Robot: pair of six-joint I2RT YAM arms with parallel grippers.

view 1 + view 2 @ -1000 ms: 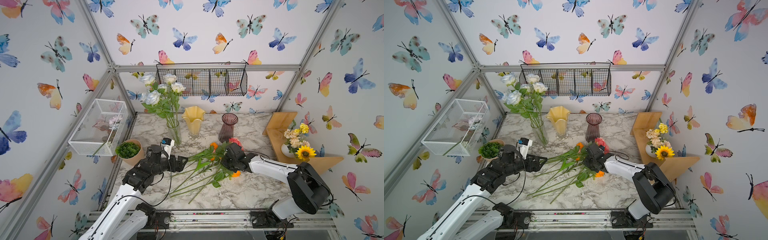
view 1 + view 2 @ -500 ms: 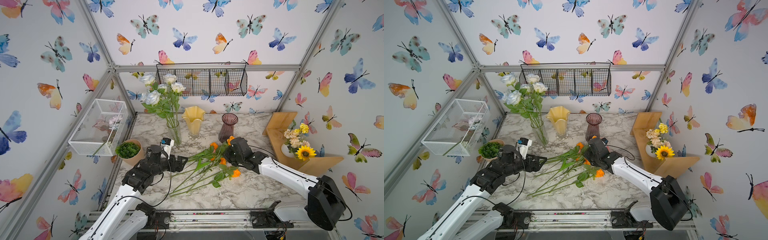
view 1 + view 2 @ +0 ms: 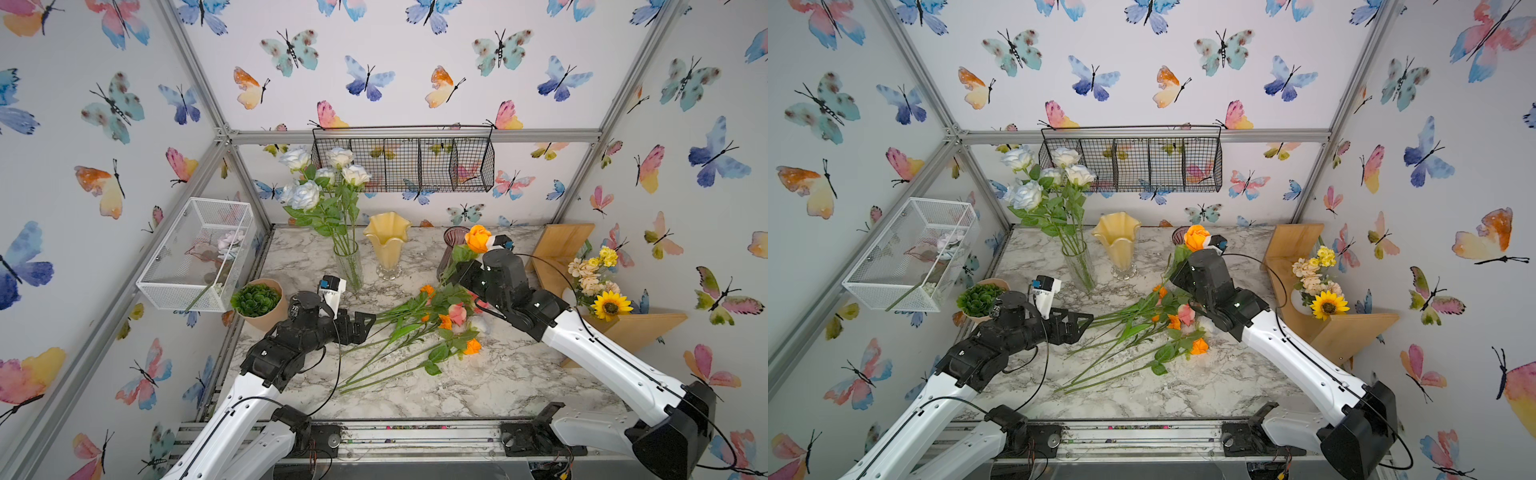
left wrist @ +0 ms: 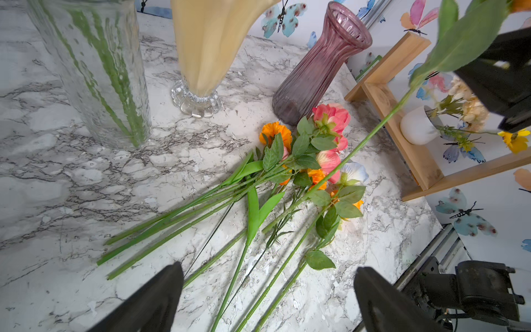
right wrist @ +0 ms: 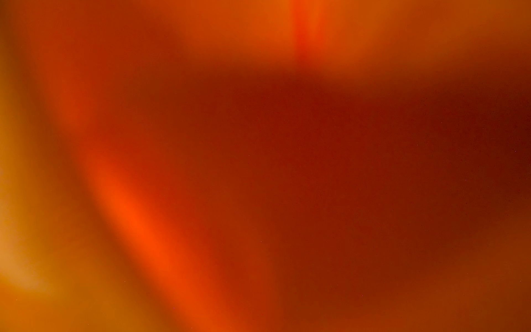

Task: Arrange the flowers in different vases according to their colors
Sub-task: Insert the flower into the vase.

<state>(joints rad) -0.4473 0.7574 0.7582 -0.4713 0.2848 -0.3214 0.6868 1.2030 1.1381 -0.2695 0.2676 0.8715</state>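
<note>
Grey-veined white marble tabletop (image 3: pixel 415 395) fills the floor of the butterfly-papered cell. White-and-black left arm (image 3: pixel 257 399) and right arm (image 3: pixel 602 357) reach in from the near edge. Black wire basket (image 3: pixel 403 164) hangs on the back wall and a white mesh basket (image 3: pixel 195 253) on the left wall. Wooden corner shelf (image 3: pixel 557 245) stands at the right, carrying a sunflower bouquet in a round white vase (image 4: pixel 416 129).

Vases stand along the back. Tall clear glass cylinder vase (image 3: pixel 348 262) holds the white and pale-blue roses (image 3: pixel 322 174), upright. Wavy-rimmed yellow glass vase (image 3: pixel 387 241) is just beside it. Ribbed purple glass vase (image 4: pixel 319 66) shows only a bit of rim in both top views. The left wrist view shows it whole, upright, near the flower heads.

Pile of loose long-stemmed flowers (image 3: pixel 419 328) lies mid-table, stem ends toward the left arm, with pink and orange heads and one pale-blue rose (image 4: pixel 352 172).

Green succulent in a tan pot (image 3: pixel 257 301) sits by the left arm.

Right gripper (image 3: pixel 460 266) is clamped on the stem of an orange rose (image 3: pixel 478 239). The bloom is raised in front of the purple vase and the stem slants down into the pile. Cannot tell if its lower end touches the table. Right wrist view is all orange-red blur.

Left gripper (image 4: pixel 268 267) has its jaws wide apart, nothing held, above the stem ends. Only the left wrist view shows that gap clearly.
</note>
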